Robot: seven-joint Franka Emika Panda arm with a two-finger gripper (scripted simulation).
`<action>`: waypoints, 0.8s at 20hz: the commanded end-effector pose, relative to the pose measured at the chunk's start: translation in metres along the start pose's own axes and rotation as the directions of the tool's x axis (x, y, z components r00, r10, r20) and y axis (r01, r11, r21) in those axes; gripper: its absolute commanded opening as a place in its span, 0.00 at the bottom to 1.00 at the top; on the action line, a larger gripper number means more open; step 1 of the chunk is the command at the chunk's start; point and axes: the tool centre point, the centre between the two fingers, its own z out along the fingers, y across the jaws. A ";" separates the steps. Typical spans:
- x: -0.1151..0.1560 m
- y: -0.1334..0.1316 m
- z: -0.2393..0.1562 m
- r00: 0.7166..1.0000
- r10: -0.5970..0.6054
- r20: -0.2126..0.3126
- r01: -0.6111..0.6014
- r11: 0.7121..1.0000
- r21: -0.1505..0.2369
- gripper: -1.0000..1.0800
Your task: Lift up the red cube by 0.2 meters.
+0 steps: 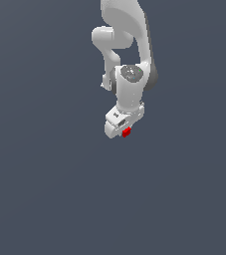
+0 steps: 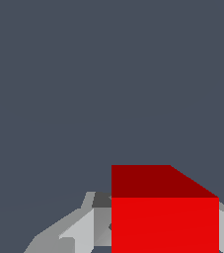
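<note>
My gripper (image 1: 124, 133) is pinched on the red cube (image 1: 126, 132), which sits between my fingers (image 2: 79, 230) at the tips; hold looks shallow, so a jerky lift could let it slip out.

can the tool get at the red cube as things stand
Probably yes. The red cube sits right at the tip of the tool, and in the wrist view the cube fills the space between the fingers. Nothing else is near; whether it is already clamped is unclear.
</note>
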 end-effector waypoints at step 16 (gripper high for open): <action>0.001 0.001 -0.105 1.000 0.001 -0.001 -0.001 1.000 0.000 0.00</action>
